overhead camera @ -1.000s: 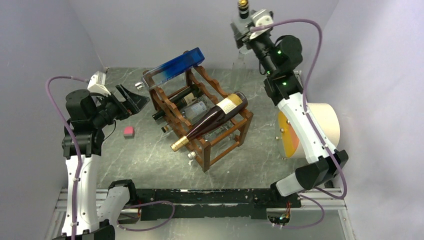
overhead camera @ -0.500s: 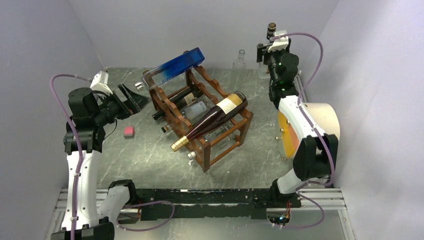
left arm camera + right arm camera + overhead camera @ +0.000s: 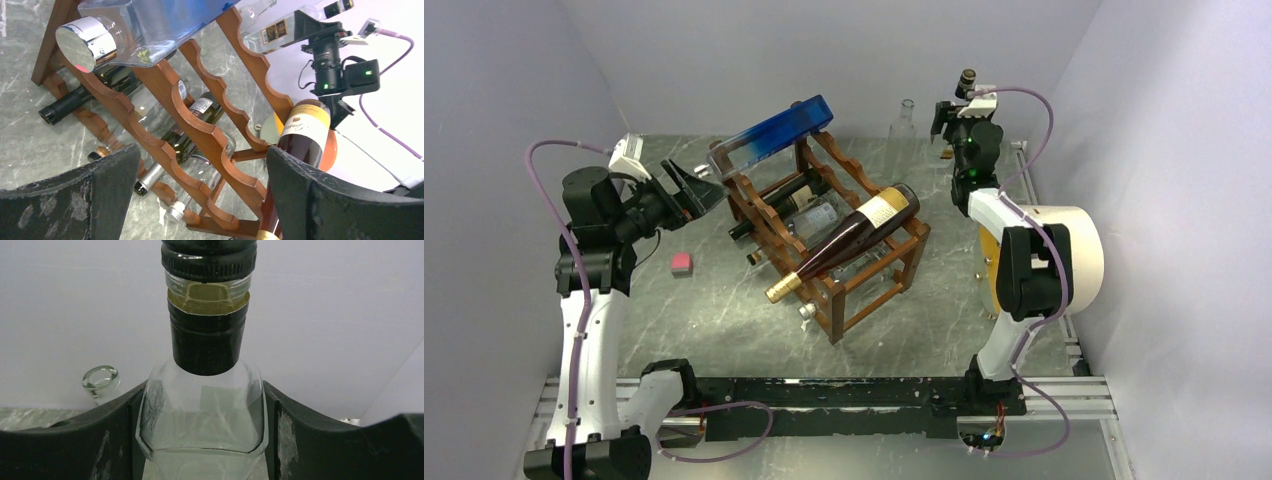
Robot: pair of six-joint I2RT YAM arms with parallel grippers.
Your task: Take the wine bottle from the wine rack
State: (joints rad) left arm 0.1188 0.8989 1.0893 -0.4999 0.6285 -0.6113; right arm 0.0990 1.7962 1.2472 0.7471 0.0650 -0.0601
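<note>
Right gripper (image 3: 202, 407) clamped on clear bottle (image 3: 206, 347), held upright away from wine rack (image 3: 176, 97), likely for setting down; left gripper (image 3: 202, 155) wide, empty, facing rack to steady it

We see a grey marbled bench (image 3: 724, 322) carrying the wine rack (image 3: 832, 312). A small pink block (image 3: 681, 263) lies left of the rack, an empty glass bottle (image 3: 905, 115) stands behind it, and a white drum (image 3: 1084, 250) rests to its right.

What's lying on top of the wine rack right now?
Two bottles lie on the wine rack: a blue square bottle across the far end, and a dark red bottle with a cream label slanted along the near side. The bottles underneath are partly hidden.
</note>
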